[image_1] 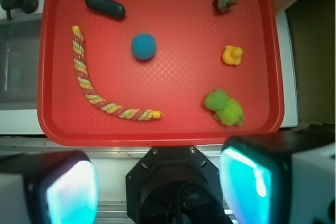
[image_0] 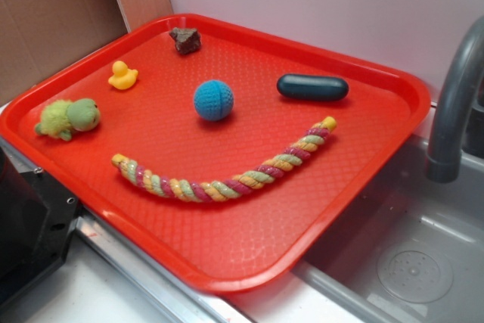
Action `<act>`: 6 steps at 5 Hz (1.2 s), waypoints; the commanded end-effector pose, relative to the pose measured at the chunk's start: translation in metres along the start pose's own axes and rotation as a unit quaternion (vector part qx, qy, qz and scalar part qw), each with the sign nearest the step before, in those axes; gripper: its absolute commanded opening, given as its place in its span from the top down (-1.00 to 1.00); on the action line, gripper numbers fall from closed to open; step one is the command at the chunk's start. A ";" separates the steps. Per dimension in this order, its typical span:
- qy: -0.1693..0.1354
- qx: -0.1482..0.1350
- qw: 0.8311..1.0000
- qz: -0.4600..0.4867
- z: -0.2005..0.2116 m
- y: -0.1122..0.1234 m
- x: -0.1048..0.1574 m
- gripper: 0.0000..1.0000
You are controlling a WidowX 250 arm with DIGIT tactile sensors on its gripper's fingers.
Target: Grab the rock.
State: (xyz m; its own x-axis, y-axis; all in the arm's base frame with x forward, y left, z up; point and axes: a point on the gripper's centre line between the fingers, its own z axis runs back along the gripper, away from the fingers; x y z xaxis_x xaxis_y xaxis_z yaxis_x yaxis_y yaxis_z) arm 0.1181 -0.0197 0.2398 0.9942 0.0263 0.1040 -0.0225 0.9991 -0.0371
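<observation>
We see a shallow red plastic tray [image_0: 378,153] with a textured floor and a raised rim, and it holds six things, all lying apart from one another. The small, jagged, dark brown-grey rock [image_0: 185,39] sits in the far corner of the tray in the exterior view, close to the rim; in the wrist view it shows at the upper right [image_1: 224,2]. Near it lies a small yellow rubber duck [image_0: 122,76], and further along the same side a fuzzy green plush frog [image_0: 69,117]. A blue knitted ball [image_0: 213,100] rests near the middle of the tray. A smooth dark teal oblong capsule [image_0: 312,87] lies on the side toward the grey faucet [image_0: 454,104]. A twisted, multicoloured rope toy [image_0: 227,175] curves across the nearer part of the tray. Beside the tray is a grey sink basin [image_0: 412,262].

We can read no writing or label on anything.

In the wrist view the claw [image_1: 160,190] hangs above the tray's near edge, its two pads spread wide and holding nothing, well apart from the rock.
</observation>
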 end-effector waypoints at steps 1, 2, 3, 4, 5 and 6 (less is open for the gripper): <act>-0.037 0.031 0.993 0.105 0.004 -0.013 0.101 -1.00; -0.039 0.092 0.986 0.133 -0.023 0.014 0.150 -1.00; -0.041 0.136 0.984 0.111 -0.074 0.064 0.196 -1.00; -0.034 0.138 0.986 0.091 -0.119 0.113 0.208 -1.00; -0.038 0.150 0.985 0.075 -0.142 0.140 0.215 -1.00; 0.000 0.177 0.981 0.079 -0.168 0.159 0.215 -1.00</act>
State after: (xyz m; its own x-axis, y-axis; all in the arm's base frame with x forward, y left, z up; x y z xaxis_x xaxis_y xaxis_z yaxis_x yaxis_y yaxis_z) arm 0.3296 0.1286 0.0607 0.9822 0.1865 0.0240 -0.1856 0.9409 0.2833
